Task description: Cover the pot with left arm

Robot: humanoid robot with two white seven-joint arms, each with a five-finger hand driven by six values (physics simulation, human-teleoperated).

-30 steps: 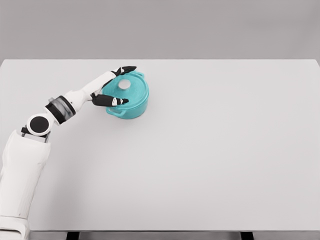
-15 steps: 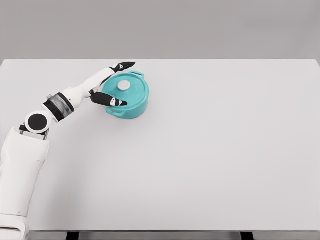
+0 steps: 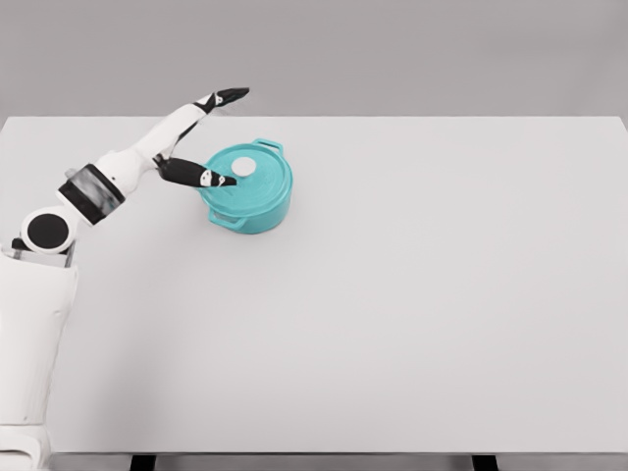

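Note:
A teal pot [image 3: 247, 202] with two side handles stands on the white table [image 3: 412, 294], left of centre toward the back. Its teal lid [image 3: 245, 181] with a round grey knob [image 3: 242, 169] sits flat on it. My left hand [image 3: 210, 137] hovers above and to the left of the pot, fingers spread wide and holding nothing. The thumb [image 3: 201, 177] reaches over the lid's left rim; the other fingers [image 3: 228, 96] point up and back, away from the pot.
My left arm [image 3: 98, 191] runs from the lower left edge up to the hand. The grey wall rises behind the table's far edge [image 3: 392, 118].
My left hand has let go of the lid, spread wider and lifted up and to the left, away from the pot. The lid stays on the pot.

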